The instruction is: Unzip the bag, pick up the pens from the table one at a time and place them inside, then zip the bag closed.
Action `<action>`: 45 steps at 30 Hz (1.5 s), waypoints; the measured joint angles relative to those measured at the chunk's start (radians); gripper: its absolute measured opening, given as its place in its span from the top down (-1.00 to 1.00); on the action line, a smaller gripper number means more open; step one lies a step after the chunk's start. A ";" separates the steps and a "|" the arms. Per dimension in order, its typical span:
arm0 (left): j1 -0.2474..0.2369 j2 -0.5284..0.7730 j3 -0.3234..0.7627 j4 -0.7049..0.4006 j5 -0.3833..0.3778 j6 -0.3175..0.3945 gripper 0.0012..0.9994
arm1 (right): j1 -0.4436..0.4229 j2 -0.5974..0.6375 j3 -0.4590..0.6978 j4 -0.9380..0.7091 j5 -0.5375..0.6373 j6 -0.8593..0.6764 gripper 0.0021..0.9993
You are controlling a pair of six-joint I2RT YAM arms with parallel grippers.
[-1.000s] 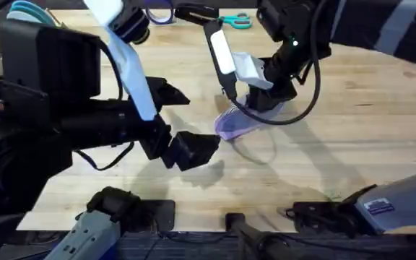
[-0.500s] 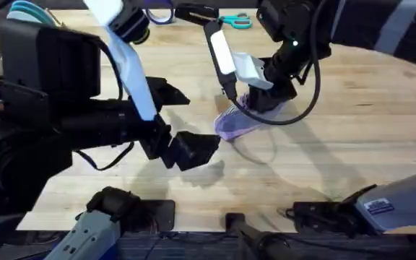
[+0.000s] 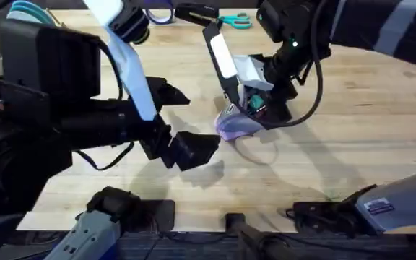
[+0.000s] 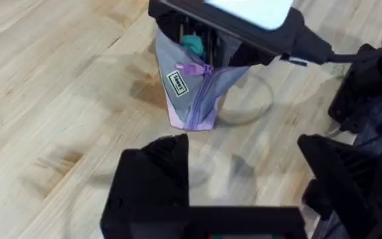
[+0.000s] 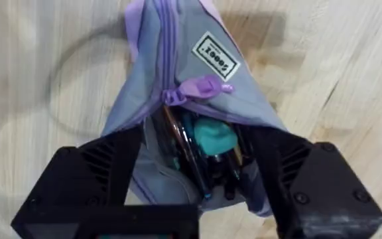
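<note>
The lavender bag (image 3: 235, 127) stands tilted on the table (image 3: 352, 115), its open end raised. My right gripper (image 3: 256, 107) is wide open at that open end, one finger on each side of the mouth (image 5: 201, 156). The zipper is undone near the top, and its purple pull (image 5: 201, 86) hangs beside the pale label (image 5: 215, 56). Green and dark pens (image 5: 212, 138) sit inside the mouth and show as a green spot from above (image 3: 255, 103). My left gripper (image 3: 188, 150) is open and holds nothing, a short way from the bag's lower end (image 4: 194, 109).
Teal-handled scissors (image 3: 237, 20) lie at the table's far edge, with a purple loop-handled tool (image 3: 159, 14) to their left. A thin curved shadow (image 4: 247, 103) lies on the wood beside the bag. Bare planks stretch to the right and front.
My right gripper has opened, so the bag's mouth is now wider and the green inside shows. The left arm has not moved.
</note>
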 joint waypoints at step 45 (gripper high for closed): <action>0.000 0.000 0.000 0.000 0.000 0.000 -0.99 | 0.000 -0.298 -0.005 -0.010 0.006 0.208 -0.99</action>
